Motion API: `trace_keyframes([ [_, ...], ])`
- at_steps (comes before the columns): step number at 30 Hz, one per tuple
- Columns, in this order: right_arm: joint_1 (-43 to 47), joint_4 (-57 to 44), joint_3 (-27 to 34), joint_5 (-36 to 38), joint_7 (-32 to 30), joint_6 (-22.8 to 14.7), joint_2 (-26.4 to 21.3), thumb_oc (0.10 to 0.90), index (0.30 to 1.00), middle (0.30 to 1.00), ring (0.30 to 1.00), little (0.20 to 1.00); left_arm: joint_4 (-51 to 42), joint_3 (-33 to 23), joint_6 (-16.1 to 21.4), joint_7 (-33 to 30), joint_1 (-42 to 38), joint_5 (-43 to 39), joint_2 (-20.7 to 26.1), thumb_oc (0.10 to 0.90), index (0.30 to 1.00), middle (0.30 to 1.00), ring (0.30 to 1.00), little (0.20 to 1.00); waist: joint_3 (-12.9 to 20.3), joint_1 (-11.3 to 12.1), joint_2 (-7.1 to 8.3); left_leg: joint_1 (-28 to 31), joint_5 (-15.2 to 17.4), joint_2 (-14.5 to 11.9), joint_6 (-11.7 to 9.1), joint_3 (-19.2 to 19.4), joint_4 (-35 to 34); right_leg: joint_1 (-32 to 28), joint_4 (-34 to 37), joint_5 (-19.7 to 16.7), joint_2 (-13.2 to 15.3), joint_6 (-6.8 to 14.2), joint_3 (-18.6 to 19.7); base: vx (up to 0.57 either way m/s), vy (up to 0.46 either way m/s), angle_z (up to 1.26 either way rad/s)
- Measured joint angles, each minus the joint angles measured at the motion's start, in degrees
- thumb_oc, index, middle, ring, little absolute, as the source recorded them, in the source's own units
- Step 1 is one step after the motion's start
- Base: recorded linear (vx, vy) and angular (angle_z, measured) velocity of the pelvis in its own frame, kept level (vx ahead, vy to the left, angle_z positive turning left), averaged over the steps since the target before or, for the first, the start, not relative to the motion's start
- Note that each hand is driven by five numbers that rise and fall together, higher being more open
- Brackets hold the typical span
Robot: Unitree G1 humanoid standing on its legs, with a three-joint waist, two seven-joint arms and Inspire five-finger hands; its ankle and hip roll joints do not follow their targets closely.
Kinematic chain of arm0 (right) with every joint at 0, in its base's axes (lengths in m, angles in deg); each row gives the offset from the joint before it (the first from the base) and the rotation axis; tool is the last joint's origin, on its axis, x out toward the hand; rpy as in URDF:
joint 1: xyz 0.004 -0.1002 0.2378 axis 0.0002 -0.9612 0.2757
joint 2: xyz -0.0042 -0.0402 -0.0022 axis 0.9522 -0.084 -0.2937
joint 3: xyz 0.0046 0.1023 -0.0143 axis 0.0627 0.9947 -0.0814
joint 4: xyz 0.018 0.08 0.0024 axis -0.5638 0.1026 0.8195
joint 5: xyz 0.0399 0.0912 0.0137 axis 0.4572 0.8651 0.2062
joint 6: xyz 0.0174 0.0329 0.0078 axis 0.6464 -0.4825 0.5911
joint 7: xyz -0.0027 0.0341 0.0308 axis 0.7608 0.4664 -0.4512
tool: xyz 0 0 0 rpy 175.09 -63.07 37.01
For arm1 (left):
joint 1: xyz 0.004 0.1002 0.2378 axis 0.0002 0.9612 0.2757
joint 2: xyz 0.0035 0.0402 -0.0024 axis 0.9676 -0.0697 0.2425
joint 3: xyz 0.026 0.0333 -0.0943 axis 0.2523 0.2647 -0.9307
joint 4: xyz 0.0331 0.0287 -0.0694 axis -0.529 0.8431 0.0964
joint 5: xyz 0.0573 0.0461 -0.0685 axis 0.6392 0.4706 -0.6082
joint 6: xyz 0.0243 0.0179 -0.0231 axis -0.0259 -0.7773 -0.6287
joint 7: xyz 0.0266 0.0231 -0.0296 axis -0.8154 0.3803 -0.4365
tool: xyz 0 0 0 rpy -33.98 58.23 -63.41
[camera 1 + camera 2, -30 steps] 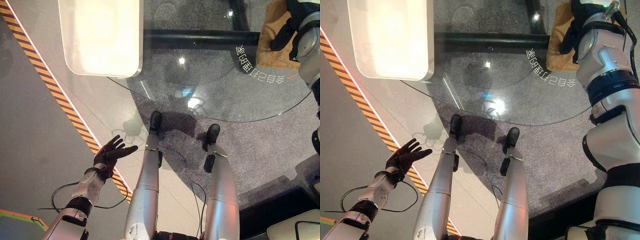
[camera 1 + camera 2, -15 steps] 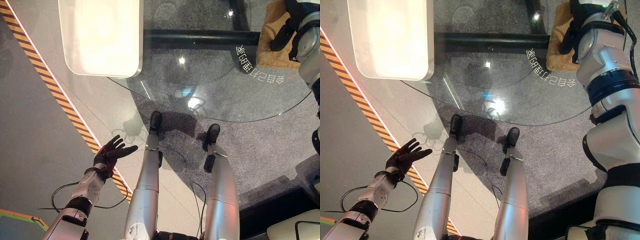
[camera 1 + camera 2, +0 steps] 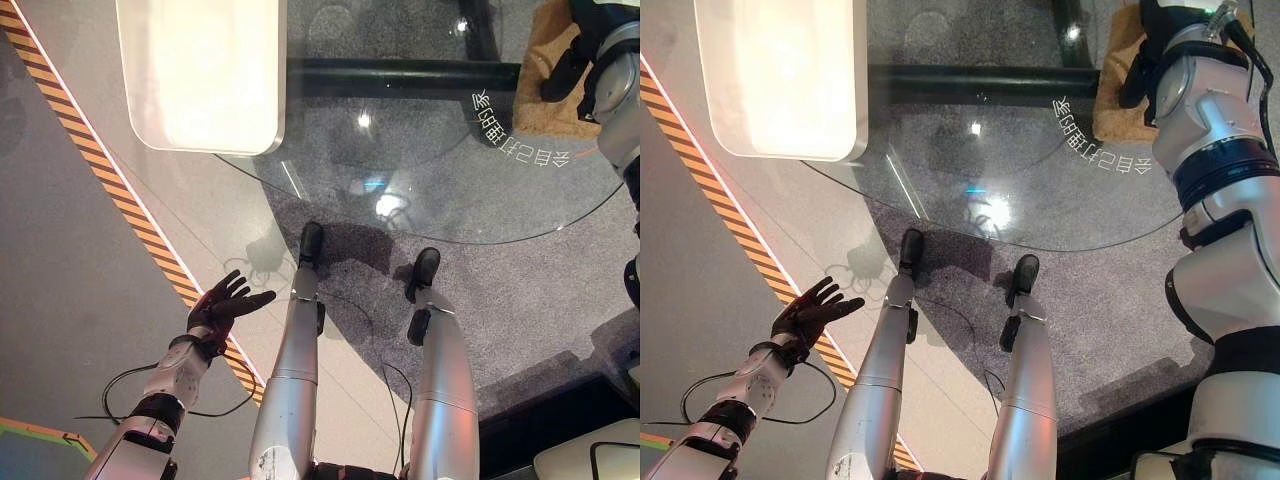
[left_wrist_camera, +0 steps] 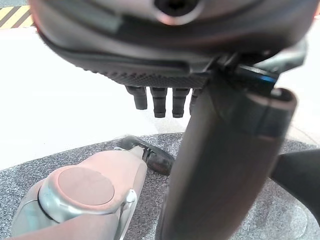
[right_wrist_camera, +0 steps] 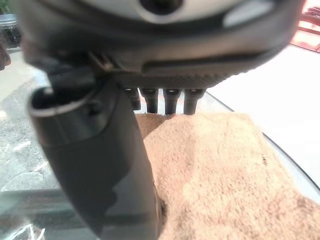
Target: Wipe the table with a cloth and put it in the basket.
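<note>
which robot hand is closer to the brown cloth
Right. The right robot hand rests flat on the brown cloth on the glass table. The left robot hand hangs open over the floor, away from the table.

Round glass table (image 3: pixel 450 215) across the top, tan cloth (image 3: pixel 545 75) on its right side under the right hand (image 3: pixel 566 70). Left hand (image 3: pixel 224 305) spread open, low over striped floor tape (image 3: pixel 110 185). White slab (image 3: pixel 200 70) top left.
</note>
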State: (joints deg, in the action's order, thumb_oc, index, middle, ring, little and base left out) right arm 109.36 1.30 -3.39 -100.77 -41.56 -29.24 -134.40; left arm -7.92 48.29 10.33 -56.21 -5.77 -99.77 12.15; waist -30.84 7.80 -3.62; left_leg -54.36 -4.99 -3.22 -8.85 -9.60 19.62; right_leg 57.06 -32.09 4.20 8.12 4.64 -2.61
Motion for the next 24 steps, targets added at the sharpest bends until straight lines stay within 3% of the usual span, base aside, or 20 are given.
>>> trace_keyframes([
  [24, 0.31, -0.35, 0.17, 0.02, 0.02, 0.07, -0.3, 0.1, 0.3, 0.3, 0.3, 0.2, -1.22, 0.08, 0.07, -0.03, 0.2, -0.01, 0.02, 0.8, 0.9, 0.9, 0.9, 0.9, 0.1, -0.03, -0.2, 0.21, -0.73, -0.19, 0.28, 0.18, -1.04, -0.37, 1.37, -0.73, -0.09, 0.09, -0.1, -0.01, 0.005, 0.0],
])
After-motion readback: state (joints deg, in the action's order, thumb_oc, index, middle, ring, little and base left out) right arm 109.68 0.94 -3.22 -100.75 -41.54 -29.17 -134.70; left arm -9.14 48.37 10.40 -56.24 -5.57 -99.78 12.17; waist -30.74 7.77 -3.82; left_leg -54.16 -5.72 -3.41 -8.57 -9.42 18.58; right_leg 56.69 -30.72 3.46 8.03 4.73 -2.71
